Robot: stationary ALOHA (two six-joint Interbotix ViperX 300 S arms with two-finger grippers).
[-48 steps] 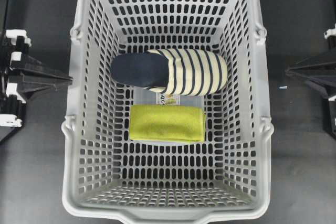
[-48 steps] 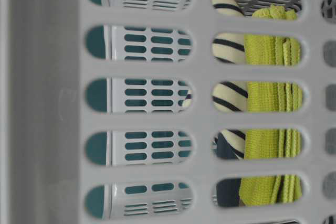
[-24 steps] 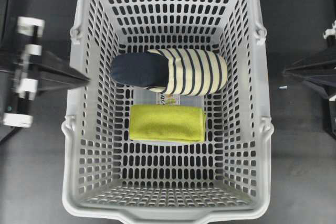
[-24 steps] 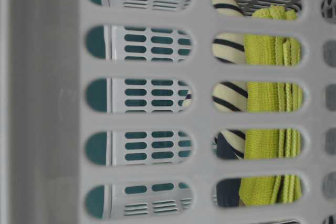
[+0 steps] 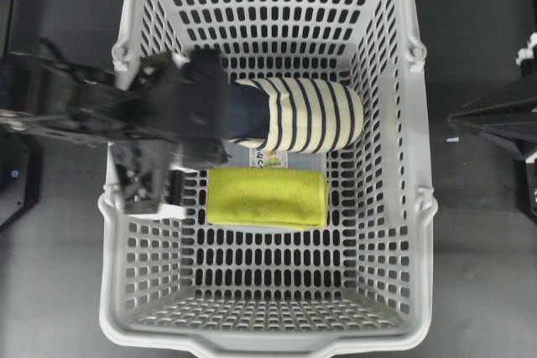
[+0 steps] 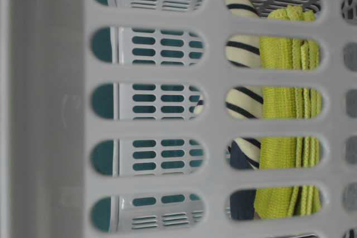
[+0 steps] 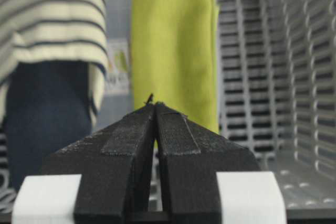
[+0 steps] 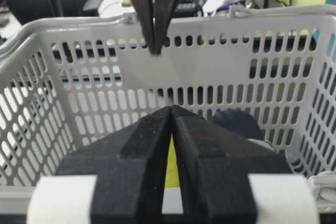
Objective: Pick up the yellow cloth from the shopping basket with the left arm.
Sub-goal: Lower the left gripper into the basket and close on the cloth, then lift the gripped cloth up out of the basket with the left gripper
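Reaching over basket (image 5: pixel 403 207) now, left gripper (image 7: pixel 155 103) prob. closed

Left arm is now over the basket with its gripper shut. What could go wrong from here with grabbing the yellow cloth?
The left gripper is shut, so it must open before descending or it may just press on the yellow cloth. The slipper lies right beside the cloth, so a finger could snag it. The arm hangs close to the basket wall and could bump it.
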